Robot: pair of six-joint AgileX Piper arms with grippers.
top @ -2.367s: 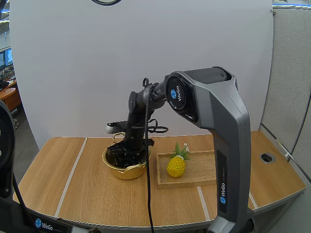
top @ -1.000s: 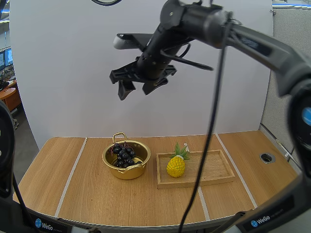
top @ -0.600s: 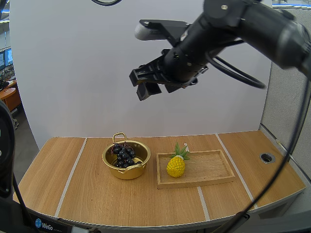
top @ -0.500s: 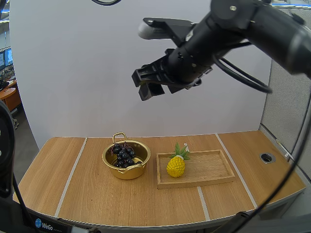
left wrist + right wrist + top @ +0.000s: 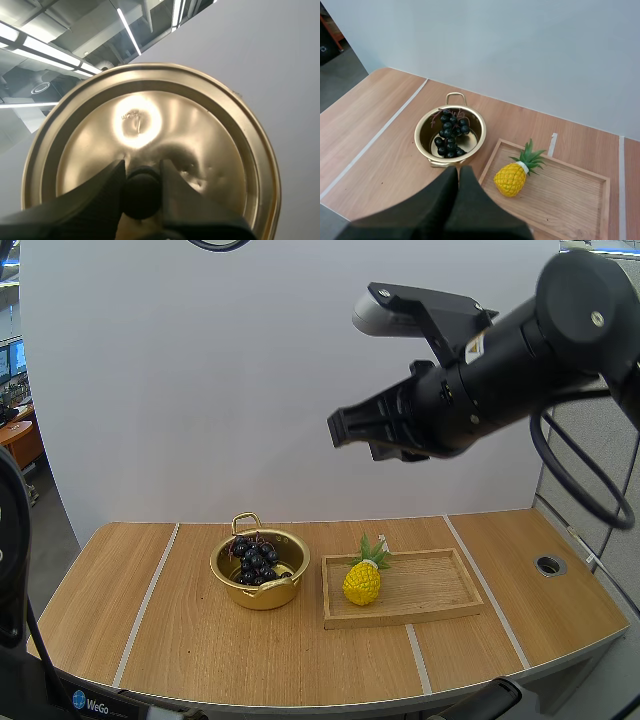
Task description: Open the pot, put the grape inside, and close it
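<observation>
Surface, high view: a wooden table with pale strips running across it is carrying everything.
Pot, high view: the gold pot is sitting uncovered near the table's middle, just beside the left end of a wooden tray.
Grapes, high view: the dark grapes are lying inside the pot.
Pineapple, high view: a yellow pineapple is resting on the tray's left end.
Right gripper, high view: the right gripper is hanging high above the table, well apart from pot and tray.
Left wrist view: the left gripper is clamping the black knob of the gold lid, one finger on each side.
Right wrist view: the right gripper's fingers are pressing together as one dark wedge, holding nothing; past them the grapes are sitting in the open pot beside the tray.
</observation>
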